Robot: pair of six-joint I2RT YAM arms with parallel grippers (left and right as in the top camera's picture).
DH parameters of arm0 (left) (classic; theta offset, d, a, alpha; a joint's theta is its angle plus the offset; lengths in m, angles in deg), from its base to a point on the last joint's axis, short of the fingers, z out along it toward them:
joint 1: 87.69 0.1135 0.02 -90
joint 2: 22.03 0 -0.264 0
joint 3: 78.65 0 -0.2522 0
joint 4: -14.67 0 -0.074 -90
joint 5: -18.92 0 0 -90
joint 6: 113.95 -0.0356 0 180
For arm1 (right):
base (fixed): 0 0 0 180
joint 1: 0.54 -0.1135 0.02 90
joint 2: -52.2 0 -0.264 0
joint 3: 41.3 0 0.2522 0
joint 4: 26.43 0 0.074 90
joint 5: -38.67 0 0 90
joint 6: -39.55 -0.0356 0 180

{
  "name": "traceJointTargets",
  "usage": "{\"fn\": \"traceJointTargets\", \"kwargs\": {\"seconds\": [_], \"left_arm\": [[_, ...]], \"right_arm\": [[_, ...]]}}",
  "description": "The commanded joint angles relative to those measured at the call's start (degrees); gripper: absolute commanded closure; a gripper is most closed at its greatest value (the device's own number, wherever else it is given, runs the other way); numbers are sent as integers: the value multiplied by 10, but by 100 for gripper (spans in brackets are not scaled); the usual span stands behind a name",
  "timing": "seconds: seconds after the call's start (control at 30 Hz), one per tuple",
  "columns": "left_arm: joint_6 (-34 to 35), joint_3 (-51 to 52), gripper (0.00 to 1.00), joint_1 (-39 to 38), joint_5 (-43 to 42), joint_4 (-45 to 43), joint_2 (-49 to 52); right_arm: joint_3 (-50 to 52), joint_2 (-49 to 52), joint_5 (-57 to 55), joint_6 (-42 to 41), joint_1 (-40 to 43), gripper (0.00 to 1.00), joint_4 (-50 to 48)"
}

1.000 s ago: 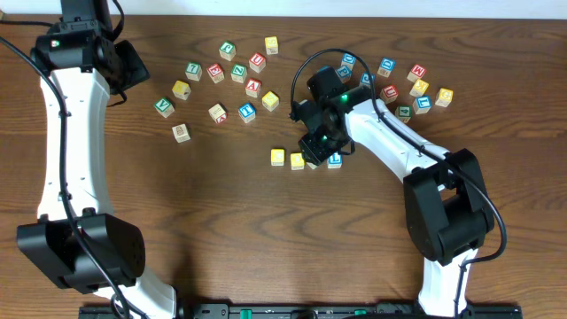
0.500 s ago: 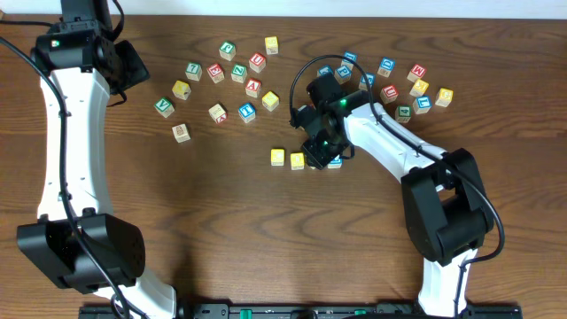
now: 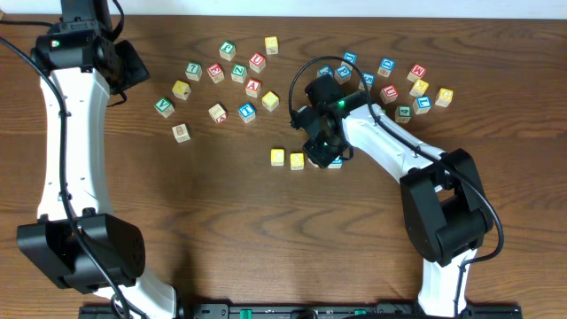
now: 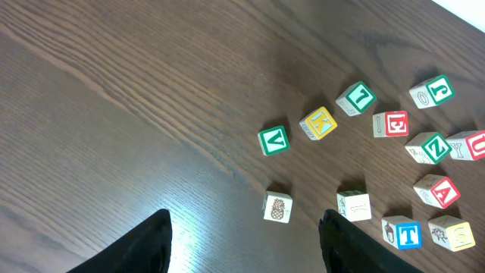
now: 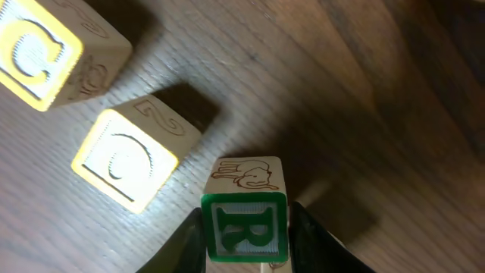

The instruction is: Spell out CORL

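Note:
My right gripper (image 3: 321, 149) is shut on a green R block (image 5: 244, 227) and holds it low over the table at the right end of a short row. To its left in that row lie a yellow C block (image 5: 30, 51) and another yellow block (image 5: 125, 158), which also show in the overhead view. A blue block (image 3: 336, 163) peeks out just right of the gripper. My left gripper (image 4: 246, 246) is open and empty, high at the far left (image 3: 131, 66).
Loose letter blocks lie in two groups: one at the back middle (image 3: 239, 71), with a green V (image 4: 273, 140), a yellow K (image 4: 318, 123) and a pineapple block (image 4: 277, 207), and one at the back right (image 3: 407, 89). The right arm (image 3: 390, 146) stretches across the table's right half.
My right gripper has barely moved with the R block, and now covers most of the blue block beside it. The left arm has not moved.

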Motion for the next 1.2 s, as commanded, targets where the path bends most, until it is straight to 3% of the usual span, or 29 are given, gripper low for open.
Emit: {"fn": "traceJointTargets", "kwargs": {"seconds": [0.0, 0.4, 0.57, 1.17], "left_arm": [[-3, 9, 38, 1, 7, 2, 2], [-3, 9, 38, 1, 7, 2, 2], [-3, 9, 38, 1, 7, 1, 2], [-3, 9, 39, 1, 7, 1, 2]], "right_arm": [[6, 3, -28, 6, -2, 73, 0], [6, 3, -27, 262, -6, 81, 8], [6, 3, -27, 338, -13, 78, 14], [6, 3, -20, 415, -18, 78, 18]]}}
